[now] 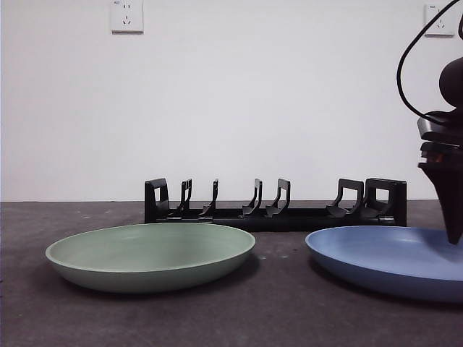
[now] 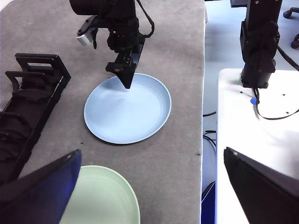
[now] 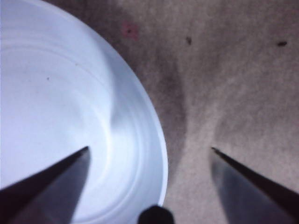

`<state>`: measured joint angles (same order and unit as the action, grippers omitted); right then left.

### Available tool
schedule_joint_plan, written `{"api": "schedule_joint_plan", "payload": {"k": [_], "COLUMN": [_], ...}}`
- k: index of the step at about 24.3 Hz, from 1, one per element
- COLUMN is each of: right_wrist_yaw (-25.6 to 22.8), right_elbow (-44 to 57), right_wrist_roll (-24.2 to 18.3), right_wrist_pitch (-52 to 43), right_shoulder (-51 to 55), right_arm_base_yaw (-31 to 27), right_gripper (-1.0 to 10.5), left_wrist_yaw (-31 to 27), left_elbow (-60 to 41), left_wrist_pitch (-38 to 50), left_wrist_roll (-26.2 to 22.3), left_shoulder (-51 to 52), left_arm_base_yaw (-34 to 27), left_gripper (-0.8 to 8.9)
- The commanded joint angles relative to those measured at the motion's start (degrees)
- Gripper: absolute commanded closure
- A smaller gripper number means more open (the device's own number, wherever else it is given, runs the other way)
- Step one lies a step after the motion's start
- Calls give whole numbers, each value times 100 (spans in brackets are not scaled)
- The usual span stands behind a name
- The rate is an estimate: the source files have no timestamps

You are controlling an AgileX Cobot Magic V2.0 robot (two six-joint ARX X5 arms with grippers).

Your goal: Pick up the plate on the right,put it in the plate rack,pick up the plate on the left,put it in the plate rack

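My right hand (image 3: 149,149) is spread wide and holding nothing, straddling the rim of the blue plate (image 2: 127,109): 1 jaw sits over the plate's inside, the other over the bare worktop (image 3: 233,79). If I close too high, I judge the smooth, shallow rim will slip out; too low, and the outer jaw could scrape the worktop or shove the plate sideways. The blue plate lies flat on the right, just in front of the plate rack (image 1: 275,206), glossy, thin-edged and unmarked. The green plate (image 1: 150,255) lies flat on the left, also near the rack, whose slots are all vacant. My left hand (image 2: 149,163) waits above, jaws wide apart, gripping nothing.
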<state>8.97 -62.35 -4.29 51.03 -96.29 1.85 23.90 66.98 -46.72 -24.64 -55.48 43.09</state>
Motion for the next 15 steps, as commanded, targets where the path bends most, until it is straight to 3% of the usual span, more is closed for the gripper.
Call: {"api": "schedule_joint_plan", "payload": {"k": [1, 8, 11, 15], "right_wrist_yaw": [-4, -7, -7, -2], "right_elbow": [144, 378, 417, 369], "right_wrist_roll": [17, 15, -9, -39], "right_wrist_pitch": [-74, -212, -245, -216], "right_shoulder": [-42, -66, -66, -39], "right_arm_base_yaw": [0, 0, 0, 0], "right_gripper": [767, 797, 949, 958], "left_wrist_yaw": [2, 4, 2, 2], "left_elbow": [11, 11, 11, 11], "left_wrist_pitch": [20, 20, 0, 0], "left_wrist_roll": [-74, -72, -72, -83], "left_shoulder": [-4, -7, -7, -9], "left_arm_base_yaw": [13, 13, 15, 15], "left_gripper": [86, 86, 86, 86]}}
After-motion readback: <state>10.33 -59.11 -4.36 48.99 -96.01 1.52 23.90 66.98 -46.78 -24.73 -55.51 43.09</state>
